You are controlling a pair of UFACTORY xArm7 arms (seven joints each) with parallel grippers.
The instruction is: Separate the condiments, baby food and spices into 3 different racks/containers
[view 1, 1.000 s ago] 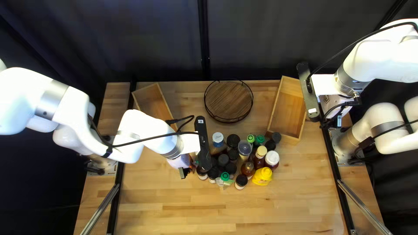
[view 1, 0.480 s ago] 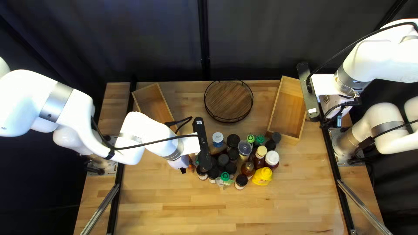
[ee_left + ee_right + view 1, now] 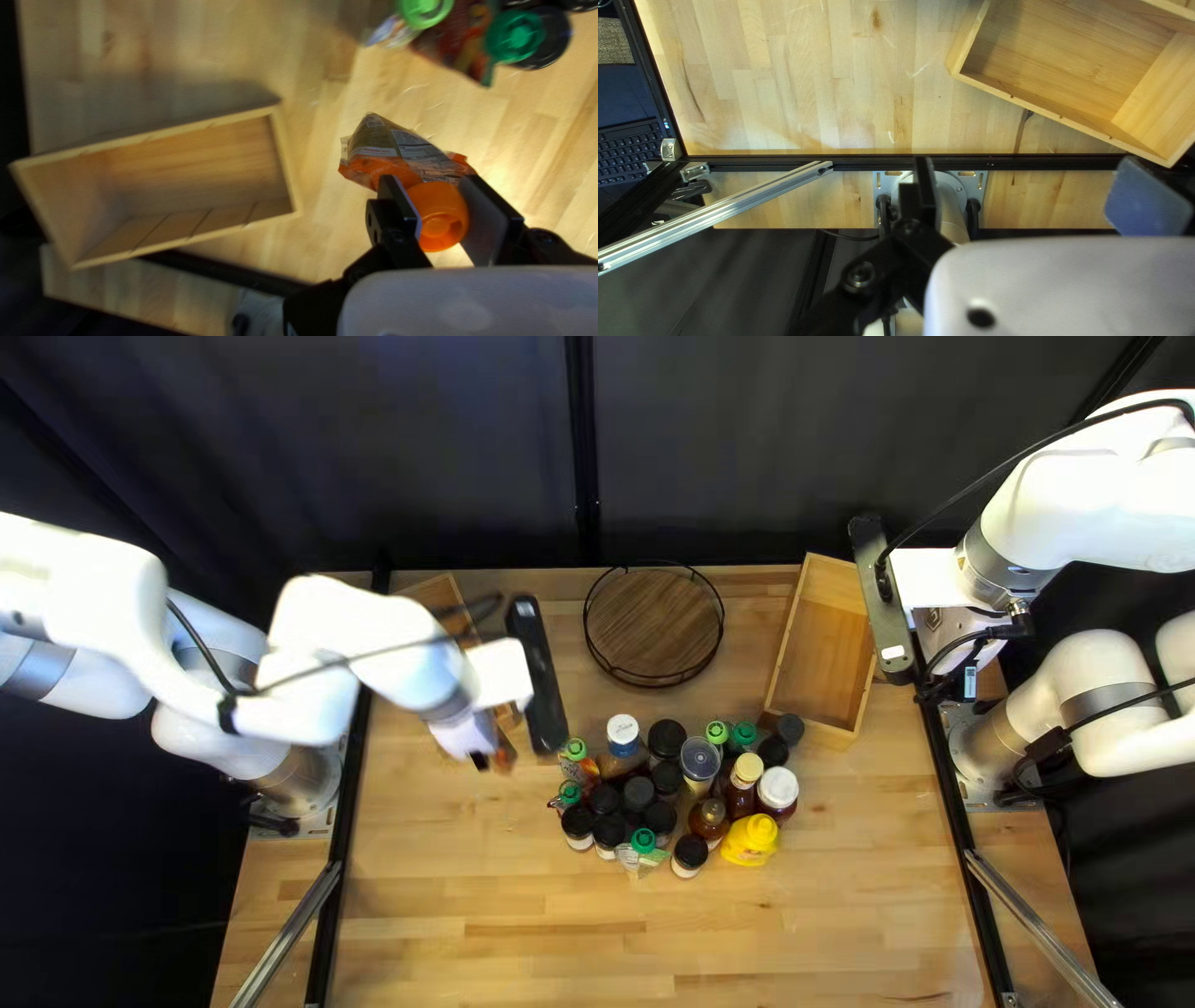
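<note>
Gripping the orange cap (image 3: 443,214) of a spouted pouch (image 3: 389,146) from both sides with the left gripper (image 3: 489,762), and holding it aslant ahead of the fingers, apart from the left wooden box (image 3: 288,163). Reaching in with the left arm (image 3: 374,647) from 9 o'clock in the top left view, bent at the wrist to aim down at the table. Having, around that gripper, the box near 11 o'clock, the round wire-rimmed tray (image 3: 654,625) between 1 and 2, the right wooden box (image 3: 832,641) near 2, and the lime-capped pouch (image 3: 574,752), crowded black-lidded jars (image 3: 637,793) and yellow mustard bottle (image 3: 751,840) from 3 to 4. Folded back near 3 o'clock with the right arm (image 3: 1058,498), spreading the right gripper (image 3: 950,685) wide open at the table's right edge.
</note>
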